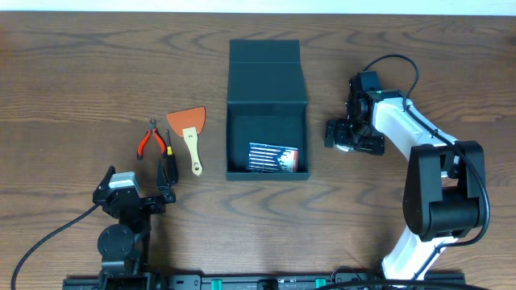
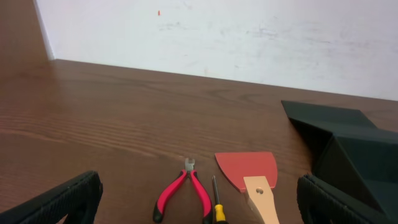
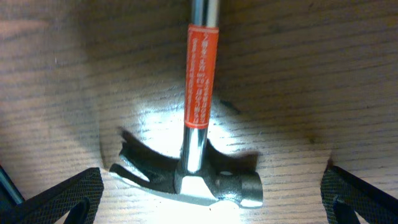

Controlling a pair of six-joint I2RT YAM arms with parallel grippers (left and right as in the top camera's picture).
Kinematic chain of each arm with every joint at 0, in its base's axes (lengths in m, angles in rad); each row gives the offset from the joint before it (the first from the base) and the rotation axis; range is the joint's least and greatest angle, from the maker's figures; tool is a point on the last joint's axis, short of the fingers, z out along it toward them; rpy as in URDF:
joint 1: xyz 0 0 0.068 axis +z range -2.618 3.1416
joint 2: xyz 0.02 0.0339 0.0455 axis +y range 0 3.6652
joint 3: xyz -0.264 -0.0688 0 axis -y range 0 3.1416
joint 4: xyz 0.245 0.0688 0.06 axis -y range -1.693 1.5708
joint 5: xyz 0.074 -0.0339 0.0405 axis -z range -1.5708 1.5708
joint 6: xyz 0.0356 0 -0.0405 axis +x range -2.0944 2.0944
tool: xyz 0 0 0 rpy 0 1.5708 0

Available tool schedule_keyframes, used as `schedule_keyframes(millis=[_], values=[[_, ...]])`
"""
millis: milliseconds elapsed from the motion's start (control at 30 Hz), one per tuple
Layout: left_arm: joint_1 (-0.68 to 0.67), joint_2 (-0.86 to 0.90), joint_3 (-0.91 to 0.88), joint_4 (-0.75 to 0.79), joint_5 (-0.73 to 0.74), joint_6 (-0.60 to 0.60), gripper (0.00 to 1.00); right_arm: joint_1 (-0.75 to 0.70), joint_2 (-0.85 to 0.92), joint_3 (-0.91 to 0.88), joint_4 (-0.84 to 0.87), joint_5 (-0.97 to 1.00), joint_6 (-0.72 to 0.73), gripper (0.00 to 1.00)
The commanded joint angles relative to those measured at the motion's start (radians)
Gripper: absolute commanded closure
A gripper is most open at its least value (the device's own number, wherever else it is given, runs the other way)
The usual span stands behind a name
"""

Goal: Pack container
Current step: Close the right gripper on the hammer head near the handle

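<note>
Wood table [image 1: 64, 80], open container [image 1: 266, 76] nr far edge

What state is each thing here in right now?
container: lid open, partly packed
packet: lying inside the container
hammer: on the table, not gripped
pliers: on the table, unpacked
screwdriver: on the table, unpacked
scraper: on the table, unpacked
left fingers: open, empty
right fingers: open over the hammer
</note>
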Motion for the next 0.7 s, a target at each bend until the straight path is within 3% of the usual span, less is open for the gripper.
schedule_keyframes(millis=[0,200,400,667], values=[[0.005,-0.006,-0.030,-0.017,-0.004,0.013,0.01,-0.009,0.012,0.000,0.022,-0.016,0.055,0.01],[0.005,-0.006,-0.031,-0.017,-0.004,0.013,0.01,-0.009,0.012,0.000,0.047,-0.016,0.090,0.03],[0.005,-0.006,-0.030,-0.017,-0.004,0.013,0.02,-0.009,0.012,0.000,0.041,-0.016,0.090,0.13],[0.005,-0.006,-0.030,-0.017,-0.004,0.013,0.02,-0.009,0.012,0.000,0.031,-0.016,0.090,0.20]])
